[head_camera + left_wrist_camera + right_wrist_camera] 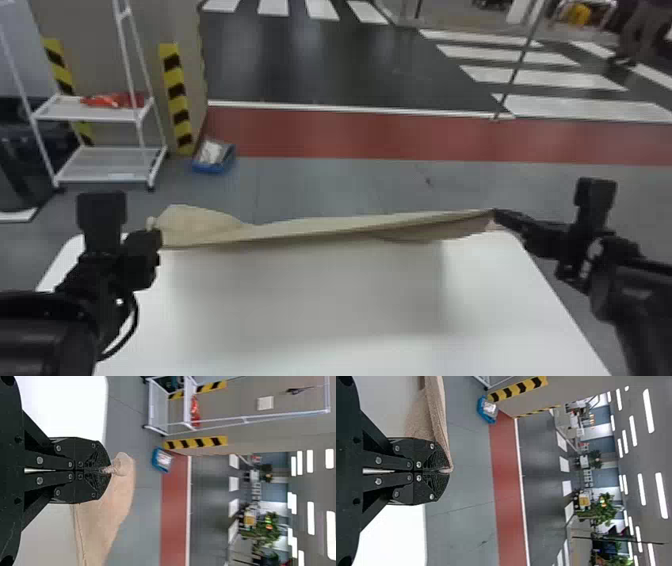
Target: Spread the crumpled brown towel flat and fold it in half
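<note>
The brown towel is stretched between both grippers across the far edge of the white table. My left gripper holds its left end, where a loose flap bulges up. At the opposite end my right gripper has the other corner. In the left wrist view the left gripper is closed on a bunched tip of the towel. The right wrist view has the right gripper pinching a corner, with the towel running off from it in folds.
A white rack stands on the floor at the back left, near a blue bin. Yellow-black striped guards line the wall there. A thin pole rises beyond the table at the right.
</note>
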Tool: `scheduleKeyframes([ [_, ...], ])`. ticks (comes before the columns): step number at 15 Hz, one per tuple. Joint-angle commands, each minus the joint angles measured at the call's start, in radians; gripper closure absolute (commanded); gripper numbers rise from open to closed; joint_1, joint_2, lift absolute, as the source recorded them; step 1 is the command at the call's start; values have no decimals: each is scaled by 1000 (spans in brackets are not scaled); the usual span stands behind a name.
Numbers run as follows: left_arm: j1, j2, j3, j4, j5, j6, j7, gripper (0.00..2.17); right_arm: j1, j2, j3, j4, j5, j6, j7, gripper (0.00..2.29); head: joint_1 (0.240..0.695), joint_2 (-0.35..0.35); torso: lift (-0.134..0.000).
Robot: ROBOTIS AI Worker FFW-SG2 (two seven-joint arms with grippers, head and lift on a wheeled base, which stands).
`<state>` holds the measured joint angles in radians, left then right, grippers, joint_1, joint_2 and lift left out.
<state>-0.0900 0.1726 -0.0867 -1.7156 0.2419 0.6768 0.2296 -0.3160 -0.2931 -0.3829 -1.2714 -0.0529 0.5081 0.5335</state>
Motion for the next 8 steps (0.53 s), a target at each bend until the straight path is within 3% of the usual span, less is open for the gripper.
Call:
scheduleKeyframes([
  [1, 118, -5, -33, -9, -58, 4, 36, 1747, 150, 0, -47, -57, -13, -12, 26, 1261, 695, -177, 0],
  [8, 268, -4, -54, -12, -108, 65, 83, 1744, 333, 2, -108, -118, -13, -9, 97, 1261, 695, -242, 0],
])
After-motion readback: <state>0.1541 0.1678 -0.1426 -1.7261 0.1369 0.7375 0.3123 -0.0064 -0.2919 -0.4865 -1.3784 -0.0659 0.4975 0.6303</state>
